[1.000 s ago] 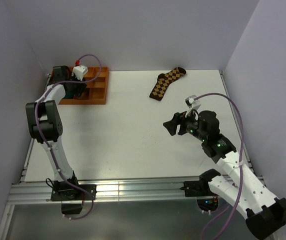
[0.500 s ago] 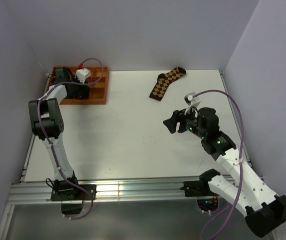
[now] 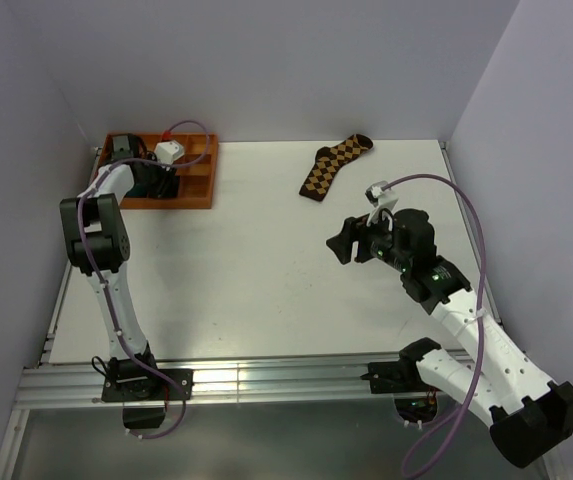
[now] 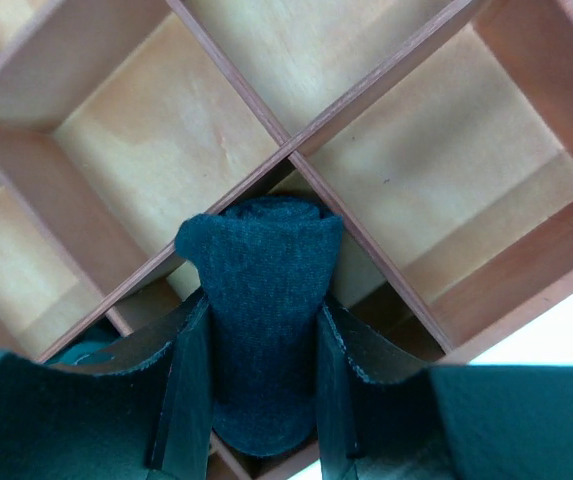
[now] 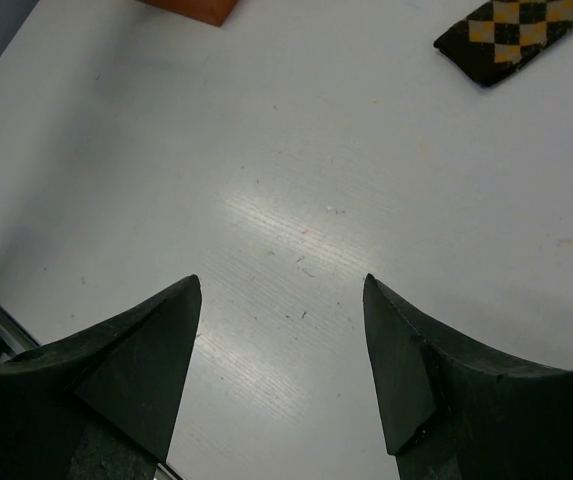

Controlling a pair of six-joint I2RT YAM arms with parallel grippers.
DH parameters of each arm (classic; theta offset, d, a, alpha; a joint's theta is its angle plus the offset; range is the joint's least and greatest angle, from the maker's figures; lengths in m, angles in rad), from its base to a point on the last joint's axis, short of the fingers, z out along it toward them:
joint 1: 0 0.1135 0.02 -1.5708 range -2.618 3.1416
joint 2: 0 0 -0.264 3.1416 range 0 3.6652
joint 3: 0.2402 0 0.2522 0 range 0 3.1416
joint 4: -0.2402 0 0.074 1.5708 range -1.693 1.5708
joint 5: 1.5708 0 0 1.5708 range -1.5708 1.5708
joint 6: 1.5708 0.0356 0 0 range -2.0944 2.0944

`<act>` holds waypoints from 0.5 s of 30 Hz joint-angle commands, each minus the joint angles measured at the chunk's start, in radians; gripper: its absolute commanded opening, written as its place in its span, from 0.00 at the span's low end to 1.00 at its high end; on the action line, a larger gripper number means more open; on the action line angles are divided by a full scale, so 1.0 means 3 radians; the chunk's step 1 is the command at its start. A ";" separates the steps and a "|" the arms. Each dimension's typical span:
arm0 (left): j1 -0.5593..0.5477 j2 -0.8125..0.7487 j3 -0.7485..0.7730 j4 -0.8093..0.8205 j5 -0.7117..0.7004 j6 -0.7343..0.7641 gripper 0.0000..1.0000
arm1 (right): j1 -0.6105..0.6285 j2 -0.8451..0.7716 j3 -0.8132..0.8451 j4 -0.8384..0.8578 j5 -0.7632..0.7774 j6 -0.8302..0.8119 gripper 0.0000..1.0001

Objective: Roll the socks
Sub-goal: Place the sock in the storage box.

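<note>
Holding the rolled teal sock [image 4: 266, 270] tight between its fingers [image 4: 191, 390], the left gripper [image 4: 263, 320] is over the wooden tray [image 4: 156, 140], at a divider crossing. The right gripper [image 5: 281, 285] stands wide open, empty, above the table [image 5: 266, 150].

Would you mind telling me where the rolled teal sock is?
The rolled teal sock is clamped in the left hand, over the wooden compartment tray at the far left corner of the table, as the left wrist view shows.

Nothing readable anywhere, tbh: no text, logos or numbers on the wooden organizer [image 3: 196, 192], the rolled sock [image 4: 266, 300] or the argyle sock [image 3: 328, 168].
</note>
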 commanded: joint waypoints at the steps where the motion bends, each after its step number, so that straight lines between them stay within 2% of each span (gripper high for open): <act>1: 0.0019 0.0146 0.0248 -0.0365 0.0047 0.0145 0.00 | -0.0021 0.0032 0.0202 -0.0003 0.0041 -0.0092 0.73; 11: 0.0019 0.0458 0.0550 -0.0702 -0.0025 0.0216 0.00 | -0.0016 0.0088 0.0197 -0.0023 0.0056 -0.0112 0.73; 14: 0.0019 0.0519 0.0642 -0.0768 0.0001 0.0206 0.04 | -0.0021 0.0109 0.0186 -0.0028 0.0036 -0.0112 0.72; 15: 0.0019 0.0534 0.0683 -0.0804 0.0016 0.0206 0.13 | -0.0021 0.0104 0.0186 -0.0033 0.0036 -0.0117 0.72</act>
